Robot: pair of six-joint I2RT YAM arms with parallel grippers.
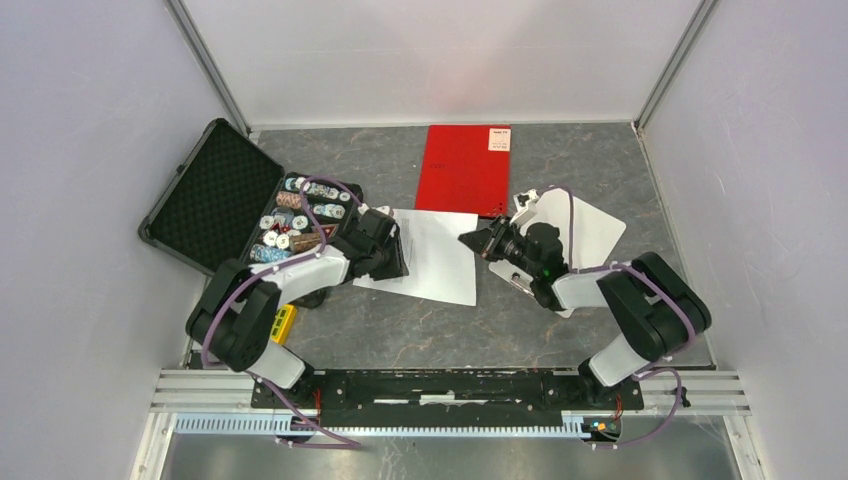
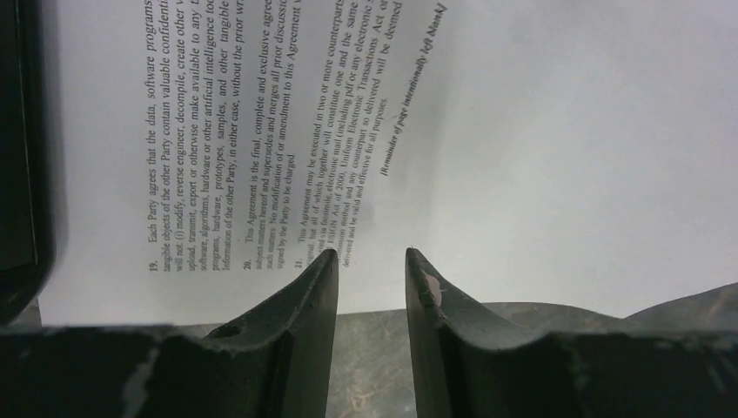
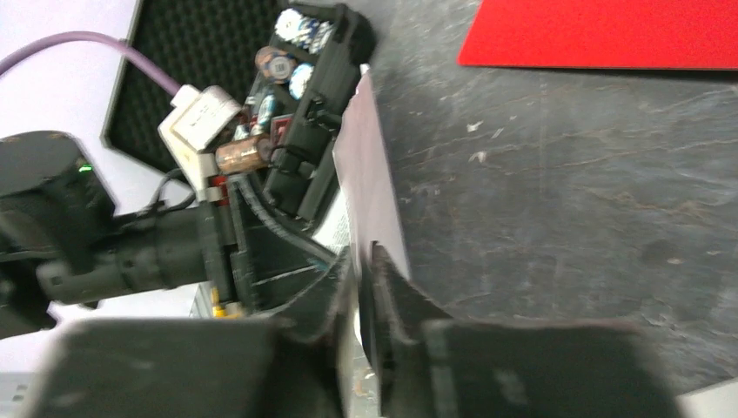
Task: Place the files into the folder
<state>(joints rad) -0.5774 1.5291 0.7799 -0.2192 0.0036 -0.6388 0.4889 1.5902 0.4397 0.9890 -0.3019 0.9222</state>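
Observation:
The files [image 1: 437,256] are white sheets with black text lying on the table in front of the closed red folder [image 1: 463,168]. My left gripper [image 1: 397,246] is at the sheets' left edge. In the left wrist view its fingers [image 2: 372,258] stand open over the edge of the printed sheet [image 2: 487,157], with nothing between them. My right gripper [image 1: 470,240] is at the sheets' right edge. In the right wrist view it [image 3: 360,258] is shut on the sheet's edge [image 3: 370,178], which rises between the fingers. The folder also shows there [image 3: 600,35].
An open black case of chips [image 1: 250,210] lies at the left, close behind my left arm, and shows in the right wrist view [image 3: 305,52]. A white clipboard [image 1: 592,232] lies under my right arm. A small yellow object [image 1: 283,322] sits by the left arm's base.

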